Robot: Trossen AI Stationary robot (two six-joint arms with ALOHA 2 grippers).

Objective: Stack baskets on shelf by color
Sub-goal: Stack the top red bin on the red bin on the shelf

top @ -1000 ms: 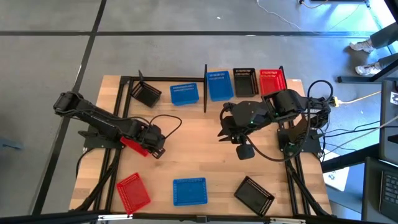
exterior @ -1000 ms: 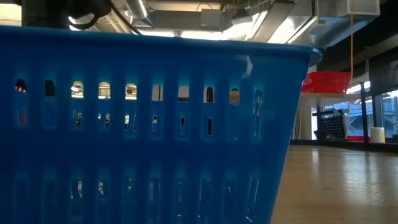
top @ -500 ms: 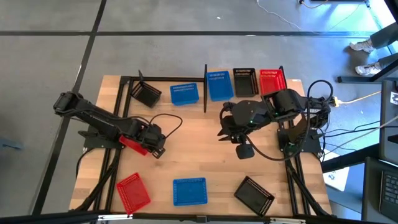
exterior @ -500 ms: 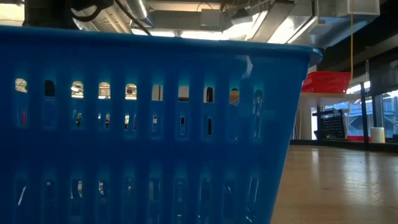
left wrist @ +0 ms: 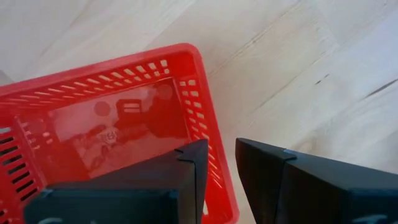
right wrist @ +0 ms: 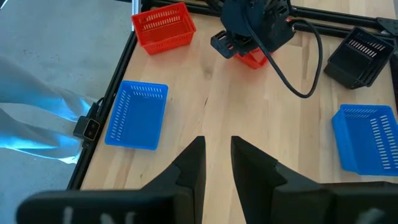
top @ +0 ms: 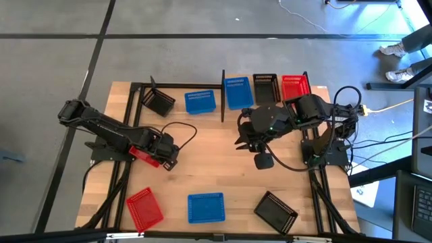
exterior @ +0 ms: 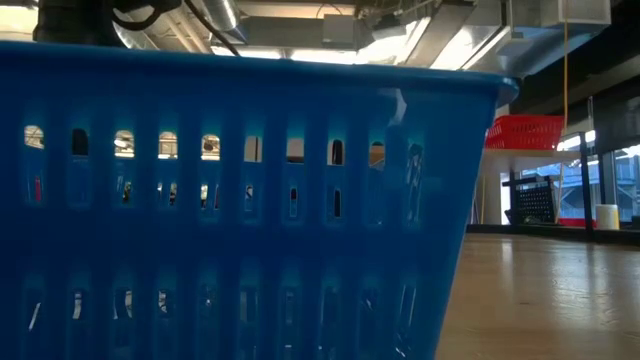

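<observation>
Front row: red basket [top: 144, 208], blue basket [top: 206, 207], black basket [top: 275, 211], all empty. Mid-table: left gripper [left wrist: 219, 163] parted over a red basket's [left wrist: 112, 130] wall; right gripper [right wrist: 216, 163] narrowly parted, empty. Shelf [top: 223, 94]: blue, black, red baskets.

low view: blue basket [exterior: 230, 200] cropped, hides table | red basket [left wrist: 112, 124] cropped

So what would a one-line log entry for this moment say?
left gripper: part open at red basket rim | right gripper: empty, above table | shelf: blue, black, red baskets
</observation>
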